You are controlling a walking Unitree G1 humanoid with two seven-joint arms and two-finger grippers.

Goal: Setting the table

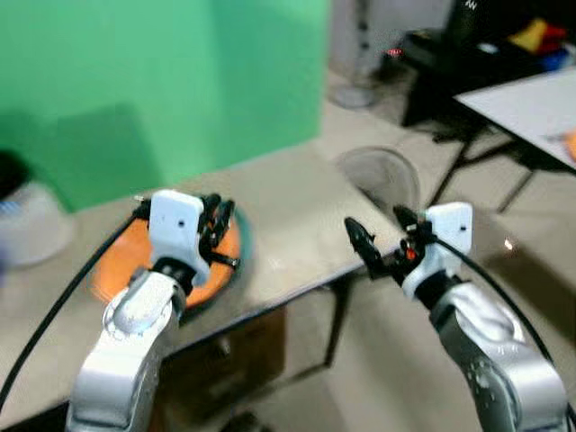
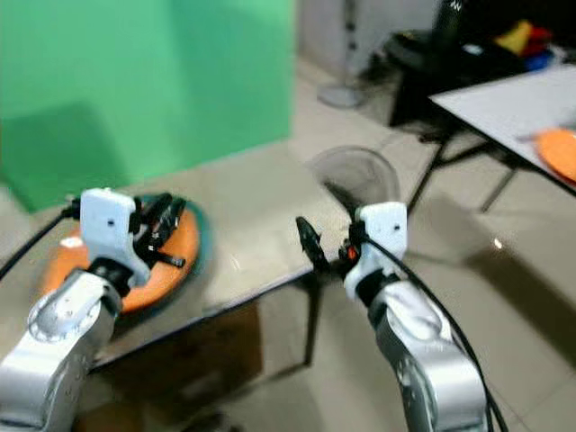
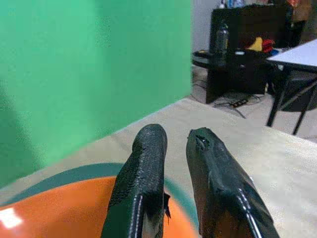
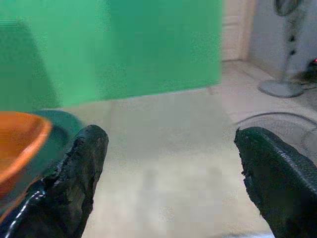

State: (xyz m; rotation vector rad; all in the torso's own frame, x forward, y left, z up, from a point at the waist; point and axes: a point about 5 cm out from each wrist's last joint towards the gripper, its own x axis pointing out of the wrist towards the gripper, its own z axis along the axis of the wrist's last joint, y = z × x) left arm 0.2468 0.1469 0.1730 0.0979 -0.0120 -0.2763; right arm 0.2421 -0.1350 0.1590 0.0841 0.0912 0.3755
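Observation:
An orange plate (image 1: 115, 272) lies stacked on a teal plate (image 1: 239, 245) at the left of the beige table (image 1: 288, 225). My left gripper (image 1: 219, 214) hovers just over the orange plate (image 3: 49, 213), its fingers (image 3: 143, 168) shut with nothing between them. My right gripper (image 1: 378, 229) hangs at the table's front right edge, open and empty, with its fingers (image 4: 84, 158) wide apart. A round wire mesh object sits on the floor past the table's far right corner, just beyond the right gripper.
A green screen (image 1: 162, 81) stands behind the table. A white container (image 1: 31, 229) sits at the far left. To the right, over bare floor, are a white folding table (image 2: 513, 99) holding an orange plate (image 2: 558, 148), black furniture (image 1: 468, 54) and a fan base (image 1: 351, 94).

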